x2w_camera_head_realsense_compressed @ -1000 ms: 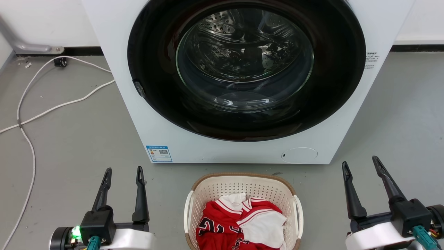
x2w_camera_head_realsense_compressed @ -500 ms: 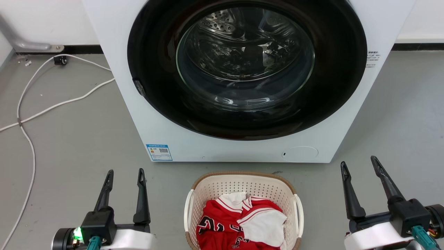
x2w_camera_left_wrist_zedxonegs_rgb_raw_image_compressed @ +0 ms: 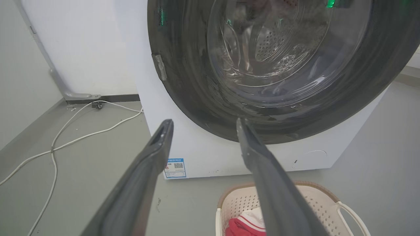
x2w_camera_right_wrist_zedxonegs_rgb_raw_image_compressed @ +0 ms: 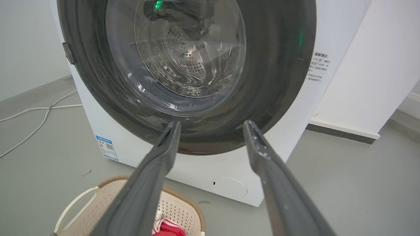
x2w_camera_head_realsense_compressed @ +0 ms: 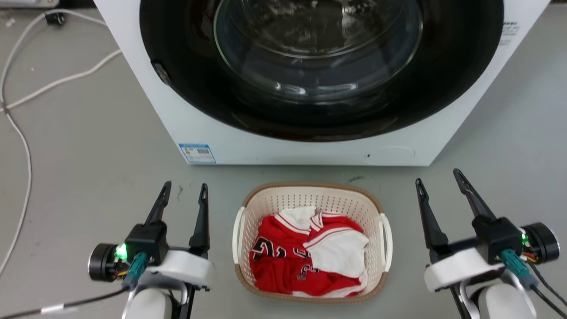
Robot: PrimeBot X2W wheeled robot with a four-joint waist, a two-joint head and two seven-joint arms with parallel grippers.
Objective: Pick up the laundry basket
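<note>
You have the laundry basket (x2w_camera_head_realsense_compressed: 310, 200) on the floor (x2w_camera_head_realsense_compressed: 88, 155), just near of the washing machine (x2w_camera_head_realsense_compressed: 266, 148) and between your left tool (x2w_camera_head_realsense_compressed: 185, 184) and right tool (x2w_camera_head_realsense_compressed: 437, 176), both spread wide and empty. Its long axis runs left-right (white handles (x2w_camera_head_realsense_compressed: 238, 235) at the ends), and neither arm is clearly nearer. Since a second ago the head view has tipped down, and both tools look closer to the basket's sides.
</note>
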